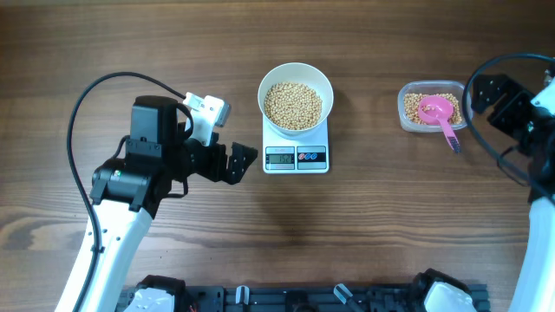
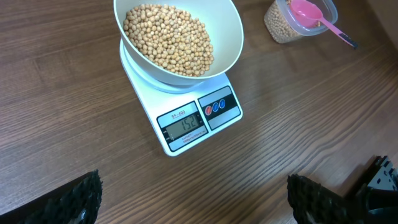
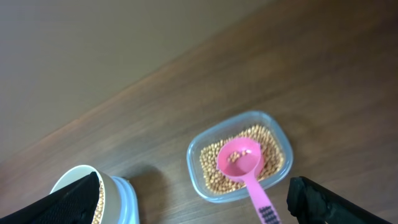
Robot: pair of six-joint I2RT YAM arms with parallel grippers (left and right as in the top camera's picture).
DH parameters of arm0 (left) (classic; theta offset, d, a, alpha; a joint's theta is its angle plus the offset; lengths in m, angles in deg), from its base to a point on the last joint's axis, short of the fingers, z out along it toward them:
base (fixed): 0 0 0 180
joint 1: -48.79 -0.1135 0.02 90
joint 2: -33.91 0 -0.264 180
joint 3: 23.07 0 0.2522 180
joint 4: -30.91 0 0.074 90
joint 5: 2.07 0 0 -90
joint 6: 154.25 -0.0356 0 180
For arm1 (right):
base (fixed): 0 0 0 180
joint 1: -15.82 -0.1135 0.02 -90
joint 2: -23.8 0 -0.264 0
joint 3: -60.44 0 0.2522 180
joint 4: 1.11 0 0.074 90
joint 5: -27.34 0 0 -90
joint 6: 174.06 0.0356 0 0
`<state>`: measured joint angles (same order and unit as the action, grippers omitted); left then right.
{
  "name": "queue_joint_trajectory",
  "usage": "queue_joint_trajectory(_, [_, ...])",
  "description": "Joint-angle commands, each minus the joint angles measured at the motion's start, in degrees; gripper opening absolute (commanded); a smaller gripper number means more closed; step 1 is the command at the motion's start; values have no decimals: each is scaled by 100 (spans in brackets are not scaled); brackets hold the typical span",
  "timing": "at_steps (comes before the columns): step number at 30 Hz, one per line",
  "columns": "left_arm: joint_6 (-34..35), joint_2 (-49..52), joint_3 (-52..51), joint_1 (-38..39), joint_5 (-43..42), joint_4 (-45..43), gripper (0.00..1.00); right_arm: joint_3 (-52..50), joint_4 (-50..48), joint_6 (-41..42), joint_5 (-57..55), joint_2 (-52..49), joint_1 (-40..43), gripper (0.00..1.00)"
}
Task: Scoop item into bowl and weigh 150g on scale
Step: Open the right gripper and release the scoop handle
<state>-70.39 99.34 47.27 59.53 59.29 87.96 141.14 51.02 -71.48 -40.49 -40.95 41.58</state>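
Writing: scale (image 2: 186, 127) marked SF-400, display reads 15 then an unclear digit | beans (image 2: 168, 37) fill white bowl (image 2: 229, 31), which sits on scale's 12 o'clock end | left tool (image 2: 193, 186) at scale's 9 o'clock, facing it, spread wide, empty | right tool (image 3: 193, 186) at 3 o'clock of clear tub (image 3: 283, 140), spread wide, empty | pink scoop (image 3: 239, 158) lies in tub.

A clear tub (image 3: 191, 163) is sitting on the wooden counter (image 3: 323, 74), holding a layer of tan beans (image 3: 211, 167). A pink scoop (image 3: 238, 158) is lying in it with a few beans in its cup, its handle sticking out over the near rim. At lower left the white bowl (image 3: 115, 191) is peeking out — partly behind one dark tip of the jaws, which are standing wide apart.
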Motion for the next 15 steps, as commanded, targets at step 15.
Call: queue_joint_trajectory(15, [37,26,-2,-37,-85,-15,100,-15,7,988,1130,763,13,100])
